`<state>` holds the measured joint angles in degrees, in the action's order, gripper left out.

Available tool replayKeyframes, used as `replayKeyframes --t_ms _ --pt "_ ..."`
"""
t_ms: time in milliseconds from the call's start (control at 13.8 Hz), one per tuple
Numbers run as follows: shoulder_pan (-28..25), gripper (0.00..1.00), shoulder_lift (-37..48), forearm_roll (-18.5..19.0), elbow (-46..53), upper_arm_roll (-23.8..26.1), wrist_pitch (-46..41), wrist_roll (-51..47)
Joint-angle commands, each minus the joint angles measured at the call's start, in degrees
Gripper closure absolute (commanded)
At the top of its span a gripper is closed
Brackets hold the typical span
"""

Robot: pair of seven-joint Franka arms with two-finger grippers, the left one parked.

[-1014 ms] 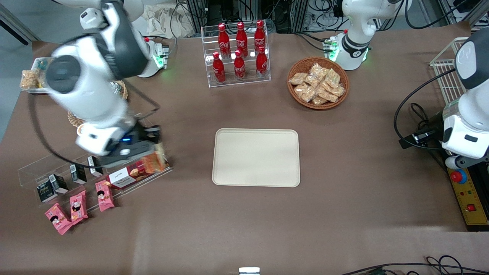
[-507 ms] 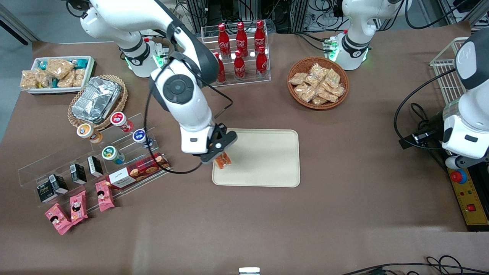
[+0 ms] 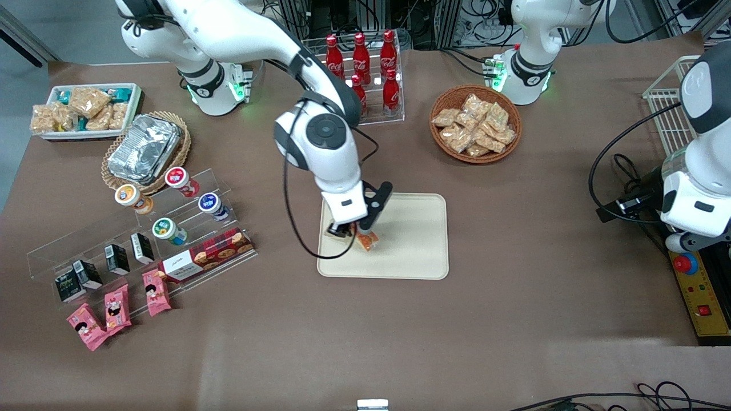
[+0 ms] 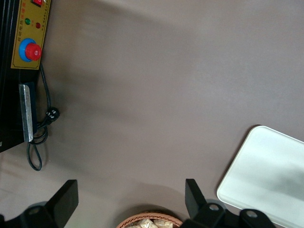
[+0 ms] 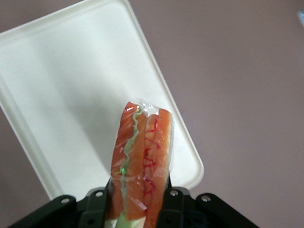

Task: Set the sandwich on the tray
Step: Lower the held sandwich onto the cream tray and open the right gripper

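Gripper [image 3: 355, 233] clamps the clear-wrapped triangular sandwich [image 5: 141, 161] by its bread faces, above the cream rectangular tray [image 3: 411, 251] near its working-arm edge. Soft, light, slippery wrap: a gentle squeeze should suffice.

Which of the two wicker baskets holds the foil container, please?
The basket toward the working arm's end; the other basket holds snack packets. The end effector holds the sandwich.

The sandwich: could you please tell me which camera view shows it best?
The right wrist view: the sandwich is in its lower middle, held by the end effector above the tray. The front view shows only a small orange part under the arm; the left wrist view shows none.
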<state>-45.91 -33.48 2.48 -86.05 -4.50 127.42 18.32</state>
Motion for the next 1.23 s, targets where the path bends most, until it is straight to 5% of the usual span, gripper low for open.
replayKeyframes --t_ms 0,290,652,797,870,942,1159 --pt "-0.8 0.63 -4.8 1.6 1.4 -0.2 3.9 1.3" --pt "-1.3 0.63 -8.1 7.3 1.5 -0.4 9.5 7.4" --pt "-1.6 0.63 -10.8 9.6 2.5 -0.5 12.5 7.4" --pt "-1.6 0.36 -11.0 9.0 2.3 -0.3 12.4 6.6" --pt "-1.6 0.09 -10.7 8.2 2.3 -0.3 12.4 5.3" --pt "-1.2 0.0 -10.5 7.0 2.3 -0.2 12.3 4.2" --pt "0.2 0.0 -8.2 -4.2 2.2 -0.5 11.6 4.3"
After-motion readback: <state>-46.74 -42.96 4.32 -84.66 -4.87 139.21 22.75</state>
